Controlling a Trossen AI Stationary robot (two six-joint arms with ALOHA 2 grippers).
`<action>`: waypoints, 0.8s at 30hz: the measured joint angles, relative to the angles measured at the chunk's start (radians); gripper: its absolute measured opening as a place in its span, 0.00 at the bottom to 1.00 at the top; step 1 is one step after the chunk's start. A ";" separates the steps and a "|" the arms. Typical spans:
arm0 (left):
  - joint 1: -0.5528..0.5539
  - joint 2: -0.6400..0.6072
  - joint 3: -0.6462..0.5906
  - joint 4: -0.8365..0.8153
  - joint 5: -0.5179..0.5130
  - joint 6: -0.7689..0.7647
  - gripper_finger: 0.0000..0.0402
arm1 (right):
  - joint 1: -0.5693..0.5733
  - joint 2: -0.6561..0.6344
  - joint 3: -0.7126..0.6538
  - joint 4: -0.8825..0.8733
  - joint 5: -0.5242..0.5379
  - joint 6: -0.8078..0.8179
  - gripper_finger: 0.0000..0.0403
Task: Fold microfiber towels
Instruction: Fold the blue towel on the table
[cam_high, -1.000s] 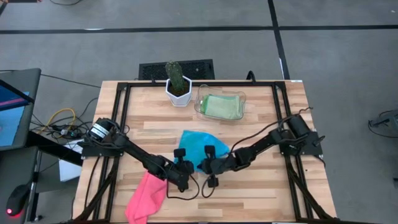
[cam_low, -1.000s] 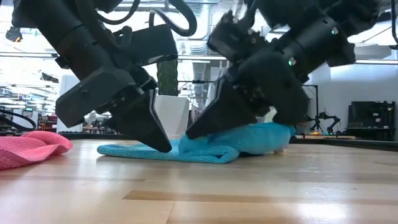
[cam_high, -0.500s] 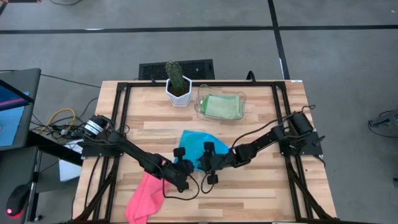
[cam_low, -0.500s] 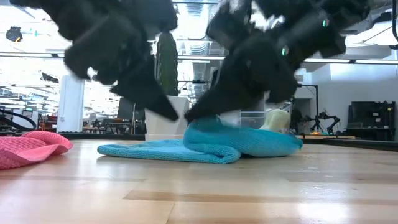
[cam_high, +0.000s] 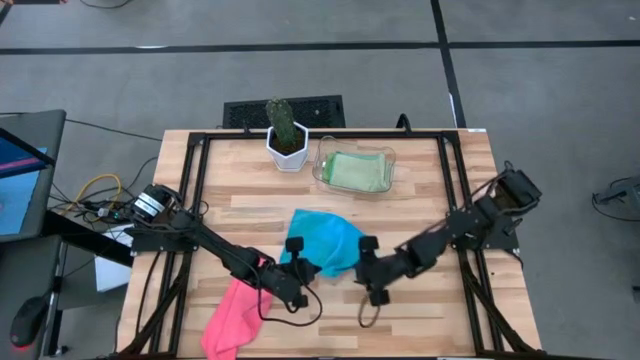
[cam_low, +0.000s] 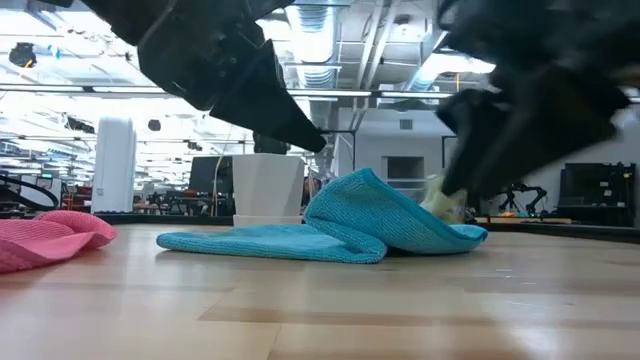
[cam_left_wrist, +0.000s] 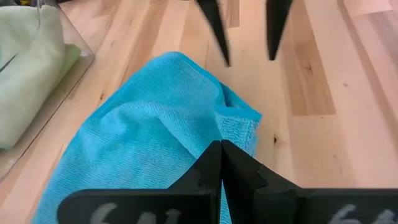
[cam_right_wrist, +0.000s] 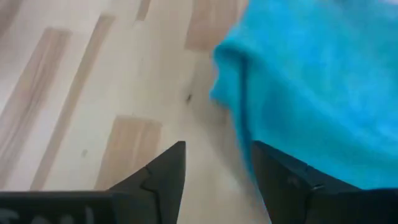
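Left gripper (cam_high: 303, 270): jaws clenched together, raised off the tabletop (cam_high: 420, 310); the turquoise towel (cam_high: 322, 240) lies just ahead of and below their tips, partly folded, one flap humped up over the flat part.

Right gripper (cam_high: 366, 270): jaws released and parted, nothing between them, just beside the turquoise towel's edge, bare wood under the tips.

Pink towel (cam_high: 234, 315): crumpled behind the left jaws, reaching toward the tabletop's front edge.

Green towels (cam_high: 358, 171): in a clear tray (cam_high: 392, 157), well beyond both jaws, beside a potted cactus (cam_high: 286, 134).
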 joint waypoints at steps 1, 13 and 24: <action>0.004 0.000 0.000 -0.001 0.000 0.005 0.00 | 0.021 0.002 -0.014 0.012 0.018 0.002 0.50; 0.018 0.000 0.000 -0.031 -0.003 -0.001 0.00 | 0.041 0.067 -0.059 -0.067 0.209 -0.004 0.48; 0.019 0.000 0.000 -0.039 -0.003 0.014 0.00 | -0.019 0.097 -0.054 -0.080 0.210 -0.030 0.42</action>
